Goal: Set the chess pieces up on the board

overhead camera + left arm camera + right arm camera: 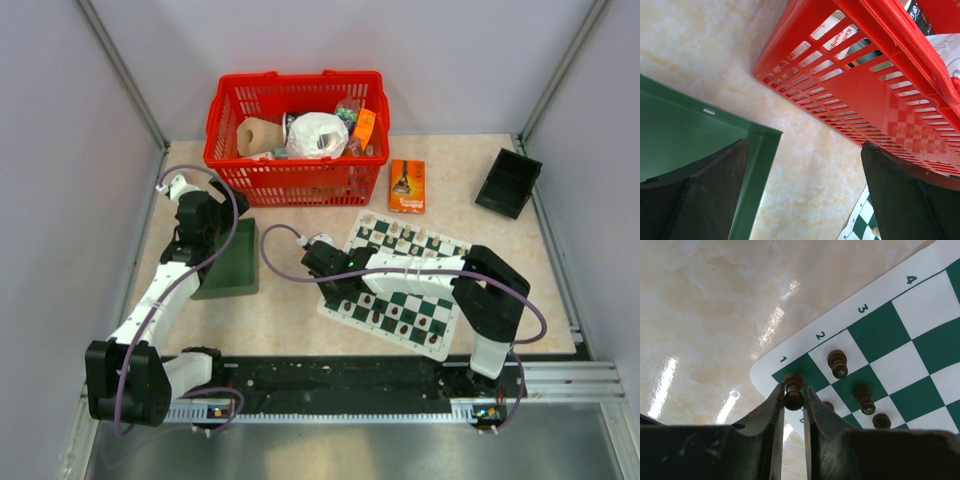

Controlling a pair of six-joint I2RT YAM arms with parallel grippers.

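Observation:
The green-and-white board (331,308) lies right of centre, with dark and cream pieces standing in rows on it. My right gripper (318,262) is over the board's near-left corner. In the right wrist view the gripper (794,396) is shut on the head of a dark brown piece (793,384) that stands upright over the green corner square by the "1" mark. Other dark pieces (838,363) stand on nearby squares of the board (880,330). My left gripper (200,225) is open and empty (805,150), above the far edge of the green tray (685,135).
A red basket (295,135) full of household items stands at the back; it fills the upper left wrist view (865,85). An orange box (407,186) lies behind the board. A black tray (508,183) sits at the back right. The green tray (228,262) lies left of the board.

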